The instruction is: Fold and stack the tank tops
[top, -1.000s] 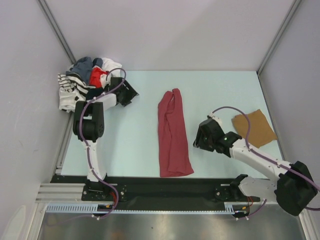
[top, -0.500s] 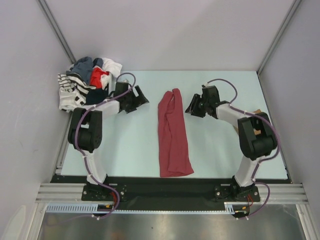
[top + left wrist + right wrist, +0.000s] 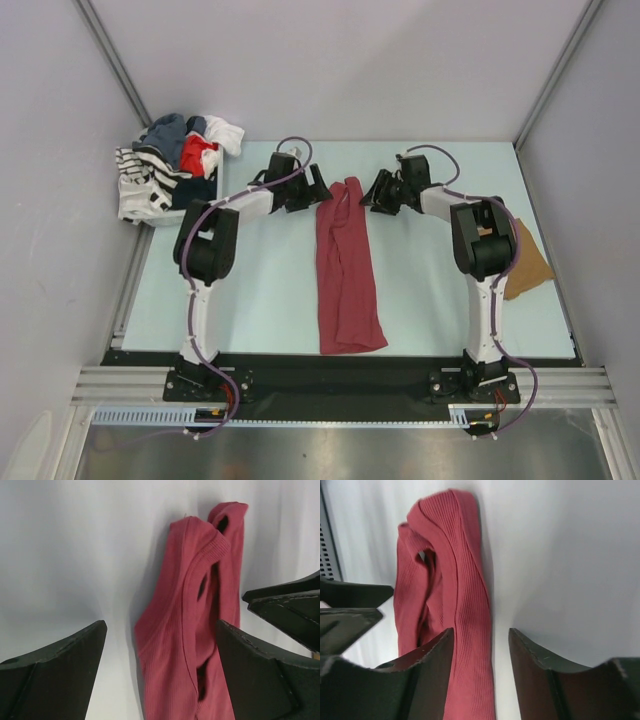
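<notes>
The dark maroon tank top (image 3: 346,268) lies as a long folded strip in the middle of the table, straps at the far end. My left gripper (image 3: 320,190) hovers just left of the strap end, jaws wide open; in its wrist view the gripper (image 3: 161,647) frames the maroon cloth (image 3: 192,610) without touching it. My right gripper (image 3: 370,197) stands open at the right of the same end, and in its wrist view this gripper (image 3: 481,647) straddles the cloth's right edge (image 3: 465,600). The tan-brown tank top (image 3: 528,268) lies folded at the right, partly behind the right arm.
A heap of mixed clothes (image 3: 175,170) sits in a bin at the back left corner. Walls close in on the left, right and back. The black mounting rail (image 3: 330,375) runs along the near edge.
Both arms swung inward and away to the maroon top's strap end, the left from beside the clothes heap, the right from near the tan top. The left jaws widened.
</notes>
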Tool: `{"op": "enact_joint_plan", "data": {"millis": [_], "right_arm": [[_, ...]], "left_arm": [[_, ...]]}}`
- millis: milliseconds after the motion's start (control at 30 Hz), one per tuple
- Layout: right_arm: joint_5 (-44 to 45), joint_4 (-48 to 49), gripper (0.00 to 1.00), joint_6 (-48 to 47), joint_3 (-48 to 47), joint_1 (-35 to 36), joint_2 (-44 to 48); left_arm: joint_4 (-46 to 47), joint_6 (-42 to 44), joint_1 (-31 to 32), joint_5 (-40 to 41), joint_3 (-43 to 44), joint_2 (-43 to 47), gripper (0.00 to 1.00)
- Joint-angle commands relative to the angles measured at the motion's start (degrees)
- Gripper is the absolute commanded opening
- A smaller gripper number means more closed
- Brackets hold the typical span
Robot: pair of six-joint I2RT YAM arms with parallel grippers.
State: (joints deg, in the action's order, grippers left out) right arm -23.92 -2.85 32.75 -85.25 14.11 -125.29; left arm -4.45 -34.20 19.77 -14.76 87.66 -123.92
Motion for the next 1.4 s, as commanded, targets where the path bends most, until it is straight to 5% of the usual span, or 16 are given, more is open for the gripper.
{"op": "enact_joint_plan", "data": {"millis": [0, 100, 333, 500, 600, 633, 1100, 1300, 1367], "right_arm": [[-3.15, 0.83, 0.53, 0.20, -4.65, -0.22, -4.33], [-4.20, 0.74, 0.46, 1.08, -7.38, -0.40, -6.36], [-5.43, 0.92, 0.31, 2.14, -10.63, -0.40, -9.26], [-5.61, 1.27, 0.18, 2.93, -12.65, -0.49, -10.93], [-5.43, 1.97, 0.08, 3.98, -12.92, -0.92, -11.64], [-5.52, 2.32, 0.05, 4.33, -13.01, -1.10, -11.73], [-6.31, 5.14, 0.00, 6.36, -18.72, -4.70, -16.21], [-5.61, 6.37, 0.00, 7.94, -20.74, -5.49, -17.79], [-5.17, 6.28, 0.00, 8.03, -21.44, -5.93, -17.97]], "left_arm": [[-1.18, 1.94, 0.36, -0.61, 5.94, -4.48, 0.95], [-0.04, 1.32, 0.62, -1.75, 8.49, -7.82, 0.88], [0.84, 0.18, 0.71, -2.37, 12.01, -11.60, 0.50], [2.86, -1.40, 0.71, -4.83, 13.33, -13.45, 0.42], [3.13, -1.84, 0.62, -5.10, 14.91, -14.60, 0.16], [2.96, -2.28, 0.45, -4.49, 15.43, -14.86, 0.00], [10.94, -9.48, -2.63, -0.18, 18.86, -17.23, 0.00], [10.95, -13.08, -3.42, -1.23, 30.54, -25.47, 0.03], [10.69, -14.32, -3.77, -2.37, 35.72, -27.68, 0.14]]}}
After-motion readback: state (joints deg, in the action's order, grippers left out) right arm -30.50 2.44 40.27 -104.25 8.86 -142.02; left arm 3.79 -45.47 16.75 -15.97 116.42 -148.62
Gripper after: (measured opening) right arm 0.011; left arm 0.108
